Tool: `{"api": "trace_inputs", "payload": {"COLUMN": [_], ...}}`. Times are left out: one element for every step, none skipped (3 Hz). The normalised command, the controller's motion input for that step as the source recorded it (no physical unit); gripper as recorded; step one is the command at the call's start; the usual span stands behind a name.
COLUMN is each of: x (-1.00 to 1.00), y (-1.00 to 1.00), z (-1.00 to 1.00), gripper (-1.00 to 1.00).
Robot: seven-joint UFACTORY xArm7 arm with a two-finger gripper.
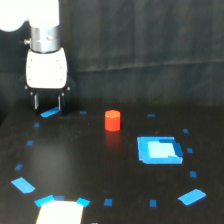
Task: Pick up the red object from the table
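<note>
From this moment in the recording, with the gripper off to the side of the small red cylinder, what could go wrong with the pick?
The open gripper stands well to the exterior view's left of the small red-orange cylinder, so a misaligned approach might knock it over. The matte black table looks smooth, so a nudged cylinder could slide. Its stubby shape leaves little height for the fingers to grip.

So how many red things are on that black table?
1: the red object, standing near the middle of the table, to the exterior view's right of the gripper. None seems hidden.
</note>
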Motion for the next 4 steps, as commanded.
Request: {"api": "trace_inputs", "payload": {"x": [1.00,1.00,1.00,1.00], "y": [0.19,0.55,0.28,0.39], "z": [-1.00,-0.49,-0.14,-0.35], "gripper": [1.00,0.97,1.00,0.47]}}
